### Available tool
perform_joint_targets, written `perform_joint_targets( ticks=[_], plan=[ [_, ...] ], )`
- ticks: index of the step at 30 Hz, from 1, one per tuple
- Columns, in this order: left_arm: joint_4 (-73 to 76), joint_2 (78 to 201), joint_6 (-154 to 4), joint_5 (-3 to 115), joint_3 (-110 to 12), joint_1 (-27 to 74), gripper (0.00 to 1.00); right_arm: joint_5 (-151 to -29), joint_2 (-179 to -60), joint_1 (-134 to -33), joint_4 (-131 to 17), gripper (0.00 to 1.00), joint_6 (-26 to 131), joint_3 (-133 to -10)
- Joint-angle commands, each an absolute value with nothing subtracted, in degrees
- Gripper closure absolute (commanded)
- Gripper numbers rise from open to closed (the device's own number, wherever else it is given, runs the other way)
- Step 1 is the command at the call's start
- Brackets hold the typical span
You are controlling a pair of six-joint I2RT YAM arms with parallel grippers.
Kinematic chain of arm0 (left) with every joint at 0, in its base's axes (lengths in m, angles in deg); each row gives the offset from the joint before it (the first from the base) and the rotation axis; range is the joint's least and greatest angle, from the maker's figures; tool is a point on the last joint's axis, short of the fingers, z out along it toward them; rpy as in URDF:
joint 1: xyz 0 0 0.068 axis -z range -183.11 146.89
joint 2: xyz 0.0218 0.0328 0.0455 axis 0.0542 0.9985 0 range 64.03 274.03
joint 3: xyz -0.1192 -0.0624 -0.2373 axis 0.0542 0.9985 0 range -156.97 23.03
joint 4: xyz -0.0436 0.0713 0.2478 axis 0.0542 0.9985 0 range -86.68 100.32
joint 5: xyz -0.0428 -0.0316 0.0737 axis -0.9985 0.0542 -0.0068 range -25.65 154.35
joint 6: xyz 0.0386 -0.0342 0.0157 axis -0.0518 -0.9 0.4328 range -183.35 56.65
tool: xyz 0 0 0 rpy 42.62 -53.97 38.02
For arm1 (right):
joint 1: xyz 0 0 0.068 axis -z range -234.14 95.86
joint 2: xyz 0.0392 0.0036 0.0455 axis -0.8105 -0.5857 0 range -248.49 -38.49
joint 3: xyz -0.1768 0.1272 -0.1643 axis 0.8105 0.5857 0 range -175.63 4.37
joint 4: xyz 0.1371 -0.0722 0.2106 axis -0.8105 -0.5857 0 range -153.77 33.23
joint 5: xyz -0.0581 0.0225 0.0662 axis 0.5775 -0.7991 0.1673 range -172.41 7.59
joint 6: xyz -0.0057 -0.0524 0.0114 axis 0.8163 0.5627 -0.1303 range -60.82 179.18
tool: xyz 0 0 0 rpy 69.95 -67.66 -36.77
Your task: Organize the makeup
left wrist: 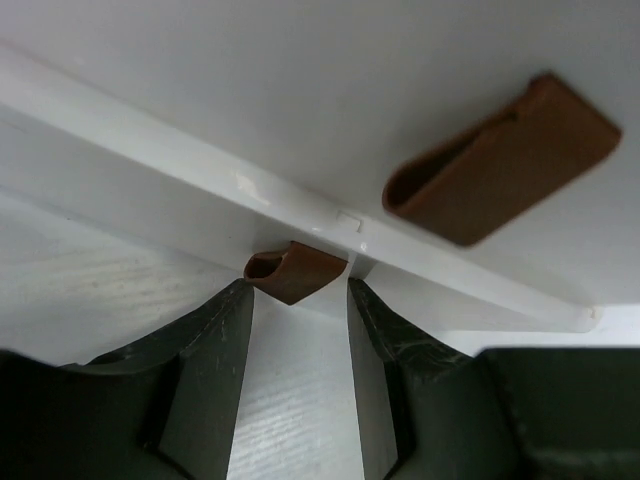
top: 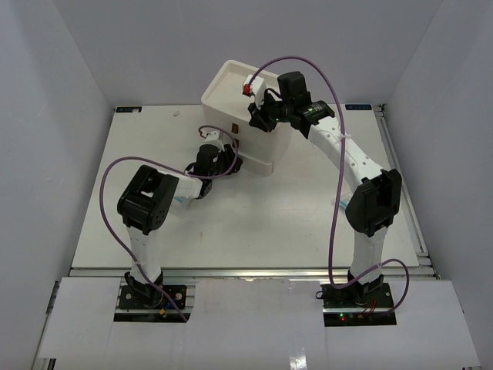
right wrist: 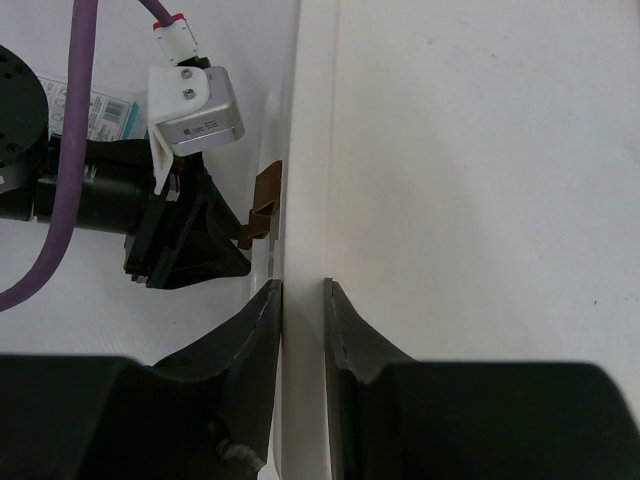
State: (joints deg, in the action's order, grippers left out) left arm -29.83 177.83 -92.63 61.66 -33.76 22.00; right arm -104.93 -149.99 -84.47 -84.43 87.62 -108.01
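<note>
At the box (top: 228, 86) front, the half-open left hand (left wrist: 298, 292) straddles a pliable-looking drawer tab (left wrist: 296, 272): pinch there. The right hand (right wrist: 303, 292) clamps the stiff rim (right wrist: 308, 150).

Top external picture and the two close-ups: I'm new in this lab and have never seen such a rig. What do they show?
Two robot arms are bolted to a white table. The overhead picture looks down on both; each close-up comes from a camera on one wrist. A cream box with drawers stands on the table, a blue-printed sachet near it. The left end effector is open, flanking a brown drawer tab. The right end effector pinches the box's upper rim.
</note>
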Motion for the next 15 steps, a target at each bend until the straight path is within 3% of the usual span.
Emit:
perform_joint_targets(
  ticks=[1,3,7,15],
  plan=[
    [-31.7,178.6,-94.1,63.4,-38.2,22.1,0.47,-108.2,-151.4,-85.5,-86.7,0.84,85.8,-109.5],
    [-31.9,178.8,-94.5,63.5,-38.8,22.1,0.46,-108.2,-151.0,-85.5,-86.7,0.82,85.7,-109.5],
    [-32.0,178.0,-94.3,63.5,-38.2,22.1,0.43,-107.5,-150.0,-85.3,-86.8,0.66,85.3,-109.8],
    [-31.8,171.9,-93.0,64.5,-33.8,22.1,0.37,-103.8,-138.6,-81.5,-84.8,0.2,83.4,-107.0]
  ],
)
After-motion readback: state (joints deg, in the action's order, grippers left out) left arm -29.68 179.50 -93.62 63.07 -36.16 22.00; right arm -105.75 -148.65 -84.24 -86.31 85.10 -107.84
